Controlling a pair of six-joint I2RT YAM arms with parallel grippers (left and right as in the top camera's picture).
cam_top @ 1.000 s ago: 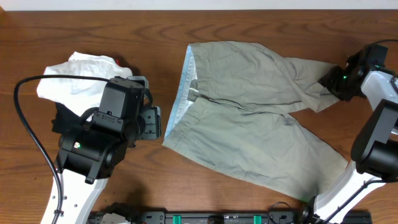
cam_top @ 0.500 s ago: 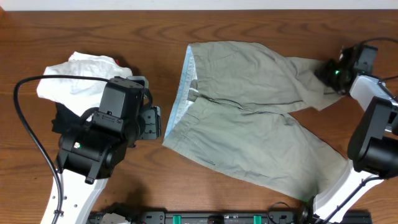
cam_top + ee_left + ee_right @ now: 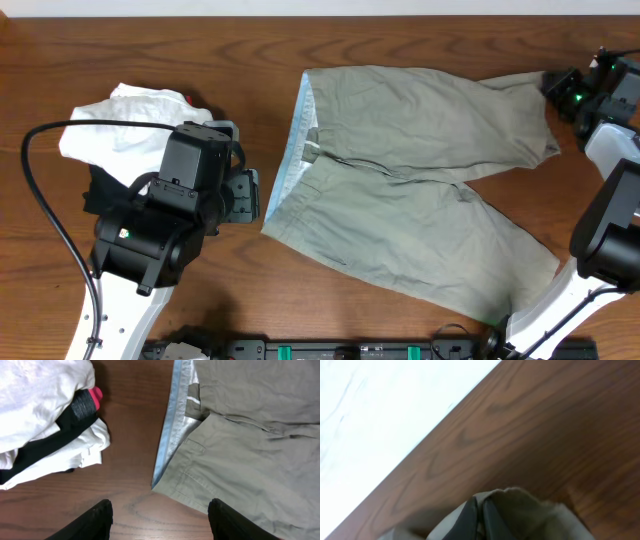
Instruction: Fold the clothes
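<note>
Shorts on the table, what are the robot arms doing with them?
They are getting ready to fold the shorts, which lie spread flat on the wooden table. The right gripper is shut on the cloth at the far end of one leg, near the table's back edge. The left gripper is open beside the pale blue waistband and holds nothing. A pile of white and black clothes sits off to the left, untouched. No fold has been made yet.

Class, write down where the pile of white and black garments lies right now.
Overhead, the pile lies on the left side, partly hidden by the left arm, clear of the shorts to its right.
</note>
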